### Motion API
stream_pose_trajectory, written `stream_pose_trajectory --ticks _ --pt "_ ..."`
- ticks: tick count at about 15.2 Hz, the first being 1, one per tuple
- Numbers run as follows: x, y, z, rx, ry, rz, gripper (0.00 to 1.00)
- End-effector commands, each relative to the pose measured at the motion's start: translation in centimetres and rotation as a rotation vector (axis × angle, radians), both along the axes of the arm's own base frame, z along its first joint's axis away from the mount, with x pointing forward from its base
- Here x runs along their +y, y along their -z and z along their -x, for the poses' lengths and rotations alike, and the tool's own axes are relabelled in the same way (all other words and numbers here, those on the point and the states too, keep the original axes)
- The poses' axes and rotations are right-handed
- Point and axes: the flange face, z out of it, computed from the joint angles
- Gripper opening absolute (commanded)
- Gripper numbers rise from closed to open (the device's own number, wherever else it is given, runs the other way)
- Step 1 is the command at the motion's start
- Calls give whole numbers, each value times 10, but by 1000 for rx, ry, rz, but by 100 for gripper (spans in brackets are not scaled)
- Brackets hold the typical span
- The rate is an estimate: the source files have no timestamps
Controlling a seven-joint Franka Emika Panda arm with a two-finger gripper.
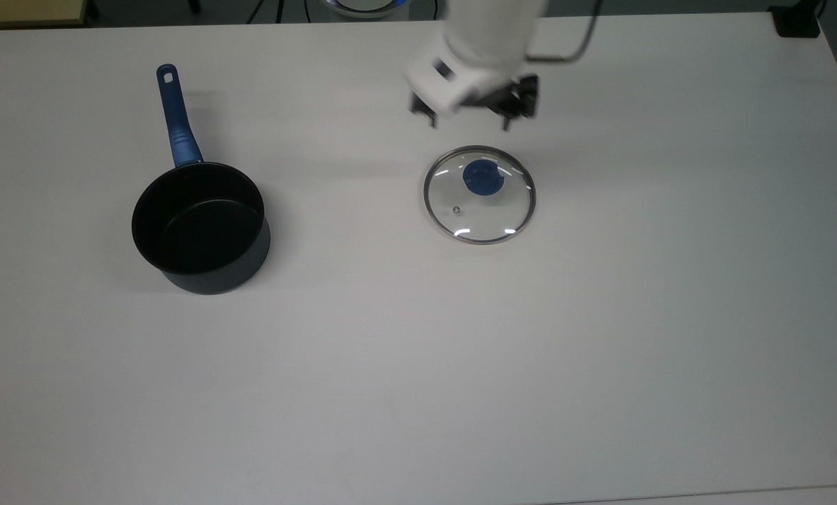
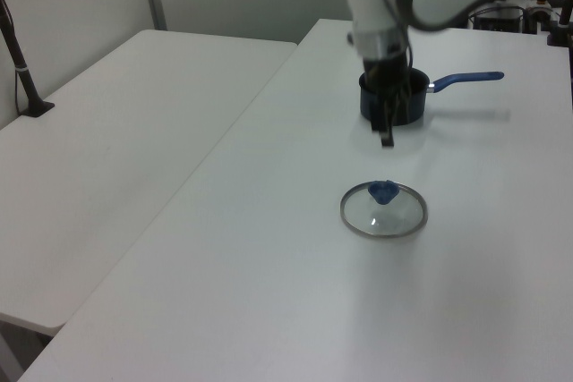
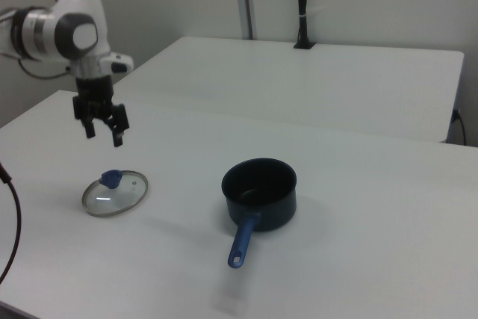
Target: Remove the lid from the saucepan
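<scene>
The lid [image 1: 479,210], clear glass with a metal rim and a blue knob [image 1: 483,176], lies flat on the white table, apart from the saucepan. It also appears as the lid [image 2: 383,216] and the lid [image 3: 115,193]. The saucepan [image 1: 201,228] stands uncovered at the top view's left, black inside, its blue handle [image 1: 177,119] pointing to the far edge. My gripper [image 1: 469,112] hangs open and empty in the air above and beyond the lid. In the right view the gripper [image 3: 104,134] is above the lid. In the left view the gripper [image 2: 387,130] partly covers the saucepan [image 2: 414,105].
The white table [image 1: 601,351] stretches wide around both things. A second white table [image 2: 116,149] stands alongside, with a black post [image 2: 18,51] on it. A dark cable [image 3: 13,222] hangs at the right view's left edge.
</scene>
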Motion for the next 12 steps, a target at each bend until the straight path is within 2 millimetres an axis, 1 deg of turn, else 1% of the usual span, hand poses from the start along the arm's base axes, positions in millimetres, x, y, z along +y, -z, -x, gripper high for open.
stream_pose_trajectory --ticks 1,2,5,7,9,12 --pt "-85 -59 14 -39 39 -13 100" --pt "-100 -65 17 -33 34 -18 100" --pt "-133 -92 27 -60 62 -27 100" --pt "-138 -101 26 -77 77 -26 100" --pt "-145 -103 25 -82 87 -16 100" --pt "-148 -105 23 -89 89 -10 100"
